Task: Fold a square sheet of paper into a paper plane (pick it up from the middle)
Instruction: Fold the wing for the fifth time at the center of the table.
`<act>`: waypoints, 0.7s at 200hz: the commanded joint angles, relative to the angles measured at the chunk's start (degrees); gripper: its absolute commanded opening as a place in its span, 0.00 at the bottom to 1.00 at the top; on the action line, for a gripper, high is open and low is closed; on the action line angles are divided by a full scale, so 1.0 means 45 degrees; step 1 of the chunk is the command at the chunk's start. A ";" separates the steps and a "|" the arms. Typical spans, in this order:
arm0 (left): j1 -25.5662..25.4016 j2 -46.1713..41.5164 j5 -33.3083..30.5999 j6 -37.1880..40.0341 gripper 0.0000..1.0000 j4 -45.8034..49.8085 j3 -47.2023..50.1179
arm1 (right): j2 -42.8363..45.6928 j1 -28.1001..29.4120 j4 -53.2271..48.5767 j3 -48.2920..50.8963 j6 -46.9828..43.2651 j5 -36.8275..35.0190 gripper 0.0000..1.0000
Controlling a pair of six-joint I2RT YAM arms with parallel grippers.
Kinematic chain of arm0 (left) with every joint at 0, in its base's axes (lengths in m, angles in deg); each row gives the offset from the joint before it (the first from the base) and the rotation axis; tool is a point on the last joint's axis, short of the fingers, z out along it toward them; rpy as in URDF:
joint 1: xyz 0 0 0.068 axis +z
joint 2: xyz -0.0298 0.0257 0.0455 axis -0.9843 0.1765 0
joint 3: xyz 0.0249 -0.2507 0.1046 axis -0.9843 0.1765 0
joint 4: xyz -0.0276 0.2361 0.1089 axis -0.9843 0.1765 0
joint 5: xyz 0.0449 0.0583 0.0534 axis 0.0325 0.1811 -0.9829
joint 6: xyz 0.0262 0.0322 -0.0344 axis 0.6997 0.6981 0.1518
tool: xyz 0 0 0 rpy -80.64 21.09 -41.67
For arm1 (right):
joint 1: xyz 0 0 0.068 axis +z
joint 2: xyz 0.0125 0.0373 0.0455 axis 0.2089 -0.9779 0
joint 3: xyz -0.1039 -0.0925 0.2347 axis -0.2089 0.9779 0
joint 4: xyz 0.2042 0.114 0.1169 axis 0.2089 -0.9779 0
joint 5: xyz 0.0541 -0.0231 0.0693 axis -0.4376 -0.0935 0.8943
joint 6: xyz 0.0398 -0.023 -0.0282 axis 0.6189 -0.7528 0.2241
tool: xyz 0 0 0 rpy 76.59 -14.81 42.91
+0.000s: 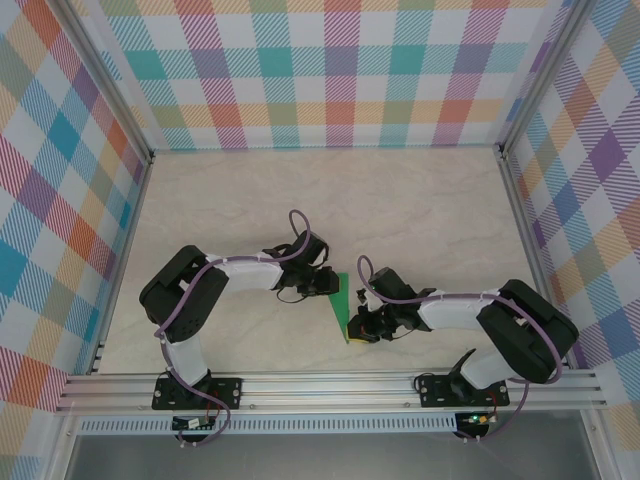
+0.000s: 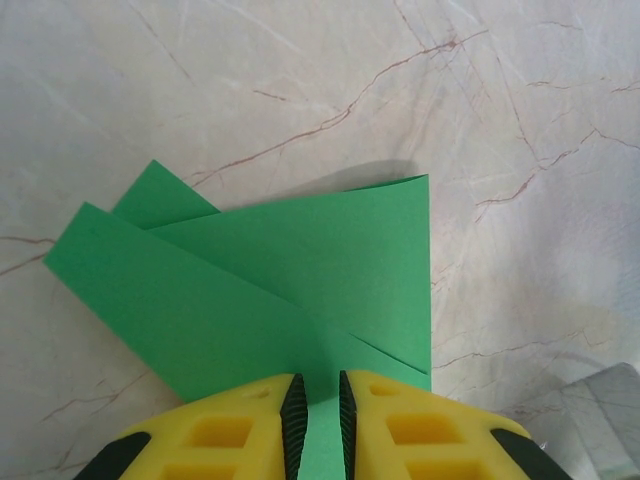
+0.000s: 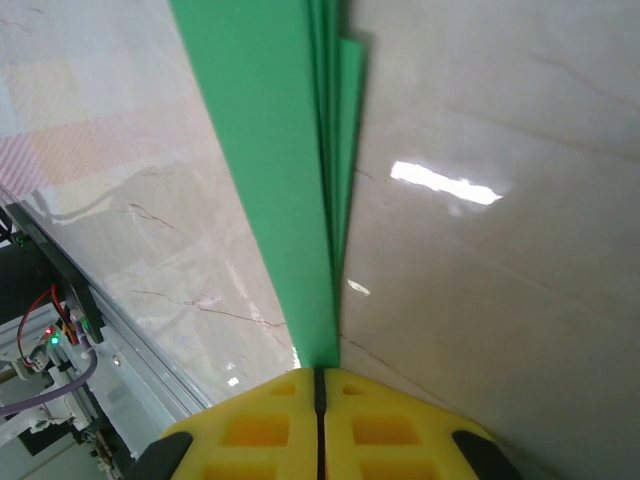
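The sheet of paper is bright green and folded into a narrow, pointed, layered shape, lying on the table between the two arms. My right gripper is shut on its lower end; in the right wrist view the paper runs away edge-on from the closed yellow jaws. My left gripper faces the flat side of the paper. Its jaws stand a narrow gap apart, and green shows through that gap. Overlapping folded flaps fan out to the left in the left wrist view.
A pale marbled tabletop lies under both arms. Checkered walls close in the back and both sides. An aluminium rail runs along the near edge, where the arm bases are bolted.
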 commanded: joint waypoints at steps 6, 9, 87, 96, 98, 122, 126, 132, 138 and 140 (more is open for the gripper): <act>-0.0019 0.0818 -0.0960 -0.0032 0.21 0.1084 0.0037 | -0.0641 0.0113 -0.1004 0.0429 -0.0356 -0.0384 0.06; -0.0033 0.0822 -0.0954 -0.0029 0.21 0.1087 0.0036 | -0.0617 0.0107 -0.1053 0.0434 -0.0347 -0.0418 0.06; -0.0016 0.0708 -0.0856 -0.0069 0.21 0.0994 0.0202 | 0.1563 0.0138 -0.0914 -0.0381 -0.0008 -0.0402 0.08; -0.0035 0.0725 -0.0817 -0.0063 0.21 0.0990 0.0176 | 0.1158 0.0159 -0.0593 -0.0525 -0.0024 -0.0097 0.08; -0.0027 0.0719 -0.0807 -0.0056 0.21 0.1004 0.0169 | 0.1070 0.0171 -0.0573 -0.0554 -0.0031 -0.0050 0.08; -0.0019 0.0658 -0.0873 -0.0034 0.21 0.1076 0.0143 | -0.0170 0.0432 0.0087 -0.0759 0.0034 0.0329 0.08; -0.0023 0.0671 -0.0890 -0.0044 0.21 0.1087 0.0143 | -0.0372 0.0495 0.0238 -0.0754 0.0085 0.0371 0.08; -0.0019 0.0639 -0.0896 -0.0035 0.21 0.1087 0.0135 | -0.0644 0.0606 0.0362 -0.0774 0.0093 0.0426 0.08; -0.0011 0.0623 -0.0901 -0.0037 0.21 0.1087 0.0163 | -0.0886 0.0728 0.0277 -0.0811 0.0014 0.0302 0.08; -0.0017 0.0630 -0.0897 -0.0035 0.22 0.1087 0.0170 | -0.0945 0.0758 0.0167 -0.0816 -0.0007 0.0225 0.08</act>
